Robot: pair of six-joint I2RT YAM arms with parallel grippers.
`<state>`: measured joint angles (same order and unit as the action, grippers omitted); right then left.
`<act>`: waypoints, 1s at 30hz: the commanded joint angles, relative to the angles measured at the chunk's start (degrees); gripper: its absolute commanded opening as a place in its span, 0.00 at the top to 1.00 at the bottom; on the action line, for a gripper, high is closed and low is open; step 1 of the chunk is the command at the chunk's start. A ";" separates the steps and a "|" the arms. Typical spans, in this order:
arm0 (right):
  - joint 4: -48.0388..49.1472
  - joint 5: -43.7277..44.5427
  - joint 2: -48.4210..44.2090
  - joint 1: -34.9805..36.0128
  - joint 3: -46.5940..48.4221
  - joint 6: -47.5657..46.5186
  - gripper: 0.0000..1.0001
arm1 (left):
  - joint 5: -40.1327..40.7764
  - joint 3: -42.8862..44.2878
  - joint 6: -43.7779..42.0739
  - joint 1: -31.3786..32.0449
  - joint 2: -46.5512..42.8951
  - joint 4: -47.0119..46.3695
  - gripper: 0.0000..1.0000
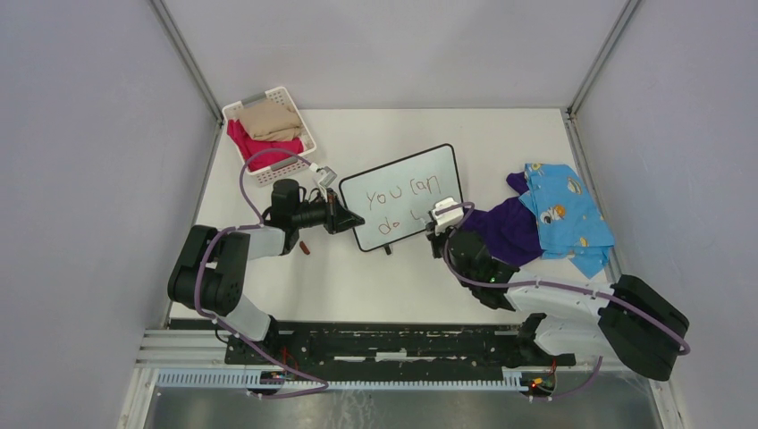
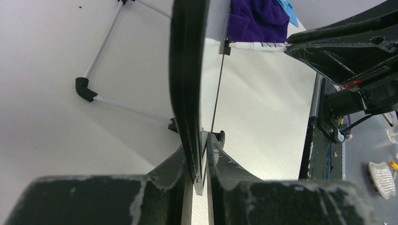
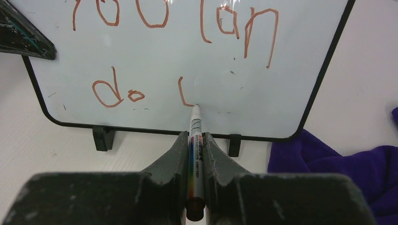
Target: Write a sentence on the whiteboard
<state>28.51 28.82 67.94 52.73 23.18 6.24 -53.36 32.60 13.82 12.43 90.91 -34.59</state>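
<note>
"You can do" is written, the next letter seemingly just begun at the whiteboard's six o'clock; the right gripper clamps the marker, the left gripper the whiteboard.

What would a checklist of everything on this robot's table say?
Surface: white table, smooth.
Job's things: whiteboard propped up on its feet, reading "you can do" plus one started stroke; marker with its tip on the board.
Clutter: basket holding a tan cloth and a pink cloth; purple cloth and blue patterned cloth to the right of the board; small dark piece by the left arm.
Grippers: left gripper shut on the whiteboard's edge; right gripper shut on the marker.
Cables: purple cables looped along both arms.
Surroundings: grey walls; metal rail at the near edge.
</note>
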 commanded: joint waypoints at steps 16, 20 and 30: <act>5.32 -6.15 -0.40 -0.25 2.13 -0.57 1.00 | 4.32 -0.17 -6.03 0.93 1.29 5.32 0.98; 5.66 -3.77 0.06 -0.19 2.05 -0.70 1.00 | 4.36 -0.13 -6.08 0.93 1.45 5.32 0.98; 5.96 -1.85 1.25 -1.02 1.28 -0.58 1.00 | 4.41 -0.11 -6.30 1.11 1.28 5.64 0.98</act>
<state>31.24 24.69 68.99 52.38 23.03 5.76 -53.36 32.69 13.80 12.47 90.91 -34.33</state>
